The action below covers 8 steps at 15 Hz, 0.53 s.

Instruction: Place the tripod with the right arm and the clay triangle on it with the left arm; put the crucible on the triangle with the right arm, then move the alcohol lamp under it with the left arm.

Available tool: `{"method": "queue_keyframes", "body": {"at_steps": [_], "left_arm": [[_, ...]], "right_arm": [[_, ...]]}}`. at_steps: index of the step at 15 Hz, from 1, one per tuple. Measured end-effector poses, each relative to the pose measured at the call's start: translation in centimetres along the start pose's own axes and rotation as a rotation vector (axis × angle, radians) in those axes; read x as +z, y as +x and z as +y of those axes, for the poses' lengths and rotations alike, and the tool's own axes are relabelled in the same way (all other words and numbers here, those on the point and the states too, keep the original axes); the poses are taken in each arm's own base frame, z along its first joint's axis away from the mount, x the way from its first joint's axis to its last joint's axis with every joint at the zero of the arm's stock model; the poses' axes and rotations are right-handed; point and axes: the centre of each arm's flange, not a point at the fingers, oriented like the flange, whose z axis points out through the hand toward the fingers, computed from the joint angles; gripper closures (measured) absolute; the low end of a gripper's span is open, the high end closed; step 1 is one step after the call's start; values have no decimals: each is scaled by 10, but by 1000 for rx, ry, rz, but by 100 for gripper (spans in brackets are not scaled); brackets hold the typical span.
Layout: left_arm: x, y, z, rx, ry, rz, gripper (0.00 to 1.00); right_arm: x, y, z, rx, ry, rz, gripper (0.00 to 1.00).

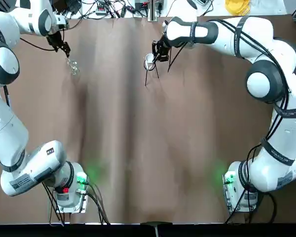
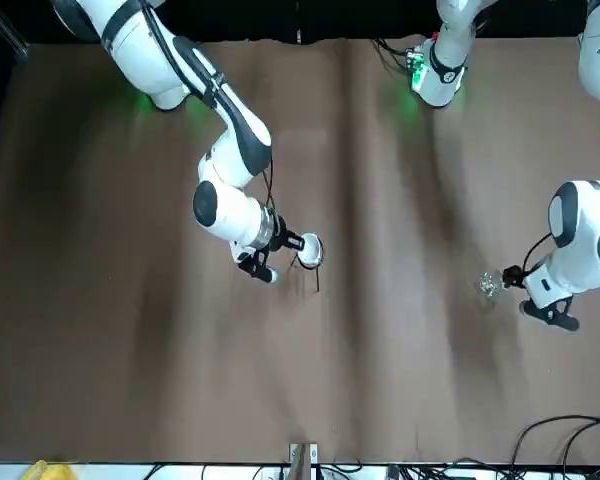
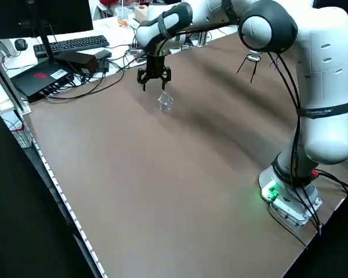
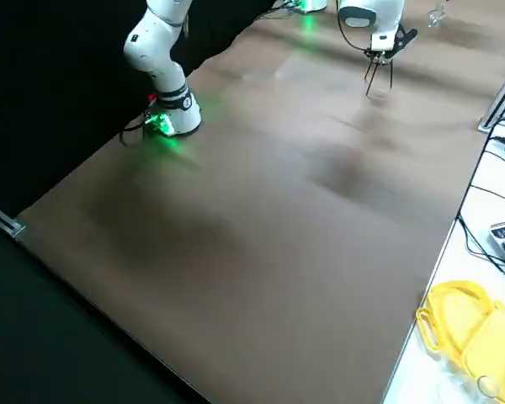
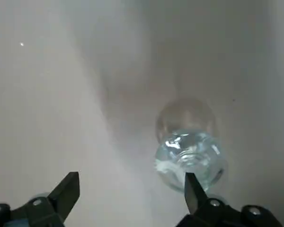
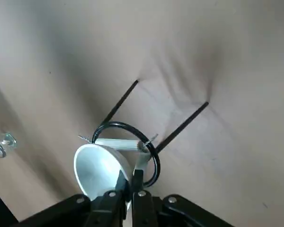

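My right gripper (image 6: 130, 177) is closed on the wall of the crucible (image 6: 94, 168), which lies directly at its fingertips; just beyond them are the tripod (image 6: 156, 165) and the clay triangle (image 6: 116, 144) on its ring, though whether the crucible bears on the triangle cannot be determined. My left gripper (image 5: 132, 176) is open and holds nothing, with the alcohol lamp (image 5: 189, 158) ahead of it, nearer one fingertip's line than the other. Count: one smooth white round cup, one black wire stand, one triangle with whitish tubes and twisted wire ends, one clear, rounded glass vessel.
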Motion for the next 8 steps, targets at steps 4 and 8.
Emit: {"method": "queue_keyframes", "body": {"at_steps": [4, 8], "left_arm": [[-12, -10, -33, 175, -15, 39, 2], [-8, -34, -67, 330, -131, 135, 2]], "right_arm": [[6, 3, 2, 3, 3, 8, 94], [7, 5, 3, 4, 4, 11, 94]]}}
